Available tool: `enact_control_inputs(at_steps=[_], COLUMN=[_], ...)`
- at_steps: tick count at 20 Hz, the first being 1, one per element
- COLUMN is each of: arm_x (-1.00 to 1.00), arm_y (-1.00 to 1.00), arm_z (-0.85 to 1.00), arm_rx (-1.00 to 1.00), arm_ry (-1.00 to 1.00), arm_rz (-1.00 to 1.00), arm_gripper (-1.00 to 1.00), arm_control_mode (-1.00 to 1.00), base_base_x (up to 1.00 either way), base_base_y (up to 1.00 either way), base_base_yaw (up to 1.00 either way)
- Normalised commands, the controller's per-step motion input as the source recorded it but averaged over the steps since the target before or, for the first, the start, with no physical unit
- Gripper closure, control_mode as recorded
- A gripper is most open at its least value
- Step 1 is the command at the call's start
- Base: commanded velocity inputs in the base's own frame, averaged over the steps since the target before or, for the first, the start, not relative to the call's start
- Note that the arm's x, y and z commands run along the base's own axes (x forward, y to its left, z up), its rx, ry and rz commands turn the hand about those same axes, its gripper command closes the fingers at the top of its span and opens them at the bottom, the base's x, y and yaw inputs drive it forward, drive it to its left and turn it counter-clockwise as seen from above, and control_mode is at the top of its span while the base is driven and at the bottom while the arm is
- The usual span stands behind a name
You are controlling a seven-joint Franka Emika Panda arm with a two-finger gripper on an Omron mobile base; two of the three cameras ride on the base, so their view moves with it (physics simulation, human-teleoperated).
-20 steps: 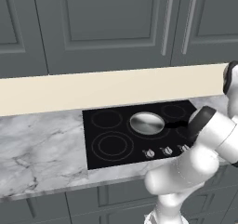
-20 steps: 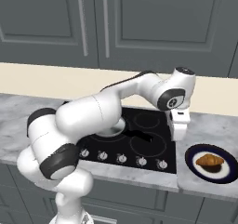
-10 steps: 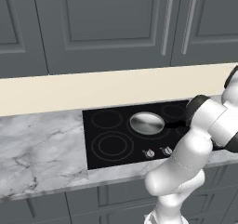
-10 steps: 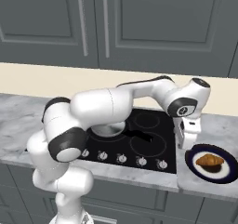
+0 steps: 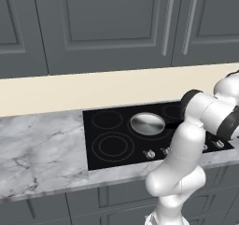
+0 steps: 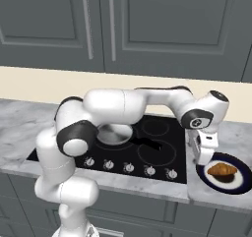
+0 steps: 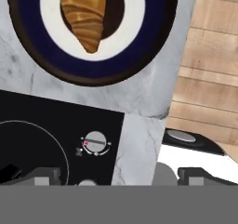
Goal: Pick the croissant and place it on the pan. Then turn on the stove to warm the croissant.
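While the arm reaches out to the right end of the counter, the croissant (image 6: 222,170) lies untouched on a dark plate (image 6: 240,182) with a white ring and blue rim, just past the right edge of the stove (image 6: 162,155) and well apart from the pan (image 6: 116,133), which sits on the middle burner with its black handle pointing toward the plate. The gripper (image 6: 204,152) hangs just beside the plate's near edge, a little above it, with its jaws spread as wide as they go and nothing between them. From where I stand, that pastry looks light and soft, with a flaky crust that would crush or shed if pinched hard, so I'd reckon a gentle squeeze is all it wants. Its ends taper to points that would likely slip or break off; the plump middle is the safer place to take hold, with the fingers closing across the short width instead of along the length. In the hand view the croissant (image 7: 84,15) lies lengthwise on the plate (image 7: 142,56), one tip pointing toward a silver knob (image 7: 95,143) at the stove's corner. It isn't slippery, I'd guess, but it's certainly fragile.
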Motion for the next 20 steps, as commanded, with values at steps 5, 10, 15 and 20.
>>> enact_control_inputs(at_steps=[5,10,15,20], arm_x=[0.0,0.0,0.0,0.17], arm_y=[-0.22,-0.27,-0.3,-0.11], arm_z=[-0.3,-0.2,-0.03,-0.05], arm_rx=[0.0,0.0,0.01,0.02], arm_ry=[0.0,0.02,0.02,0.01], arm_rz=[0.0,0.0,0.0,0.0], arm_gripper=[-1.0,-1.0,-1.0,-1.0], arm_control_mode=[-1.0,-1.0,-1.0,-1.0], base_base_x=[0.0,0.0,0.0,0.0], base_base_y=[0.0,0.0,0.0,0.0], base_base_yaw=[0.0,0.0,0.0,0.0])
